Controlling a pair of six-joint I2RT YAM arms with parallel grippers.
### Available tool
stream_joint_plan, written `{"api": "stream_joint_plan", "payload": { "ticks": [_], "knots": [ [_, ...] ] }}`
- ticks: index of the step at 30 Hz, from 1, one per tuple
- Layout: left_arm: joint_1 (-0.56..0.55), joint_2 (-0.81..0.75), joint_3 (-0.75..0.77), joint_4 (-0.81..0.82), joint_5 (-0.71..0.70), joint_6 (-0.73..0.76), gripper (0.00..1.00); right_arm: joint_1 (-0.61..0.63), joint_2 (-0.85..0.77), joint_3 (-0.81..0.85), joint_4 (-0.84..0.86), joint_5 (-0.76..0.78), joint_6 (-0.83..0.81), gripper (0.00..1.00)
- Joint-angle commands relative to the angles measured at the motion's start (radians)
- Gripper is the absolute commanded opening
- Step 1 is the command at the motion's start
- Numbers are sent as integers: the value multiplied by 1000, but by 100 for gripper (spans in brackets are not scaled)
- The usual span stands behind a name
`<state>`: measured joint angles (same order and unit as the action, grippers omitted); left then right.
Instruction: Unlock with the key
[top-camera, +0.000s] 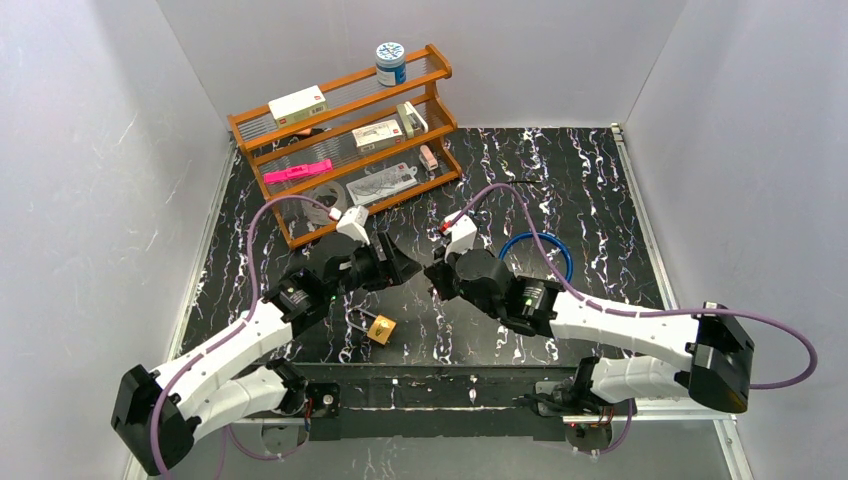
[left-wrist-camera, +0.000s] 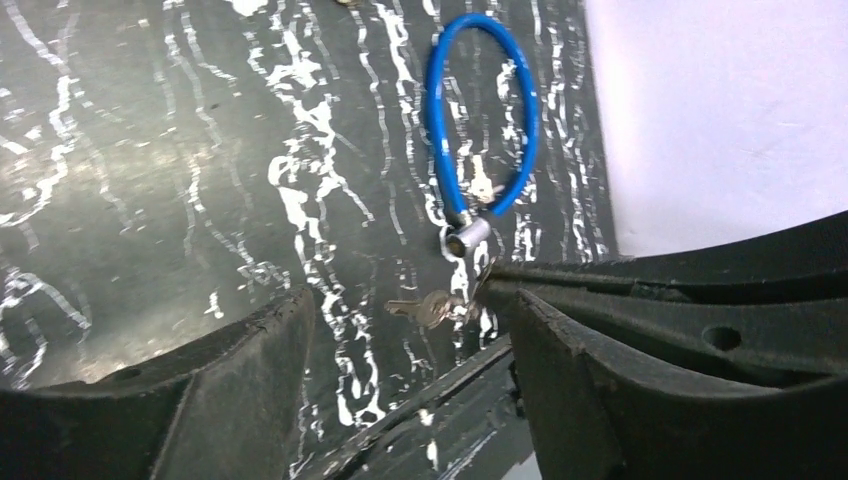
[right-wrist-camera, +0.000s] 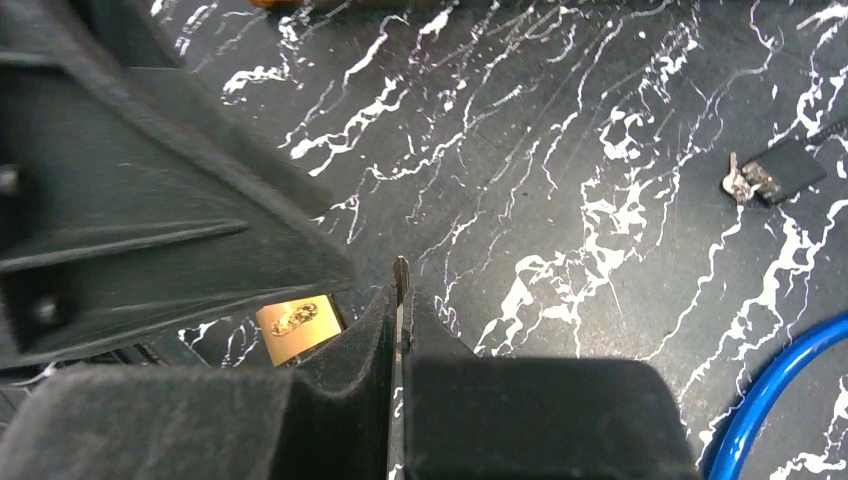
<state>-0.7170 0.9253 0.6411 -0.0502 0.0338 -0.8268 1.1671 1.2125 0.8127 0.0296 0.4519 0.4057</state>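
The left arm reaches from its base at the near left corner diagonally toward the middle of the table (top-camera: 600, 190), forearm low and wrist levelled. The brass padlock (top-camera: 380, 328) lies flat on the table just beside that forearm, nearer the bases than either gripper, and nothing touches it. The left gripper (top-camera: 405, 267) points to the right with its fingers spread and nothing between them that they bear on. Its wrist camera shows the key (left-wrist-camera: 432, 308) hanging in the gap ahead of them.

The key is pinched in the right gripper (right-wrist-camera: 398, 305). The right wrist view shows it edge-on, a thin blade standing out past fingers pressed together on it. The two grippers face each other tip to tip, very near, above the table.

The step in hand looks like presenting the key between the arms, either for a hand-over or to steady it (I cannot tell which). The lock itself has not yet been approached. Next, the key likely needs taking over by the free left hand, and the blade must line up with the keyhole.

The right arm mirrors the left, coming in from the near right corner. A blue cable lock (top-camera: 537, 257) lies beyond its forearm.
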Motion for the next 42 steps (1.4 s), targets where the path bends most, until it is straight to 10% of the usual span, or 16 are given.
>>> {"api": "stream_joint_plan", "payload": {
  "ticks": [1,16,35,42],
  "knots": [
    [2,37,48,112,95,-55,62,0,-47,3,55,-59,-74,5],
    [3,99,12,207,173,-75,21,0,-45,26,41,-91,-78,5],
    [2,71,31,137,129,-1,0,-10,8,61,13,-44,-32,7],
    [4,97,38,136,129,25,0,-53,-15,52,10,-106,16,55]
  ]
}}
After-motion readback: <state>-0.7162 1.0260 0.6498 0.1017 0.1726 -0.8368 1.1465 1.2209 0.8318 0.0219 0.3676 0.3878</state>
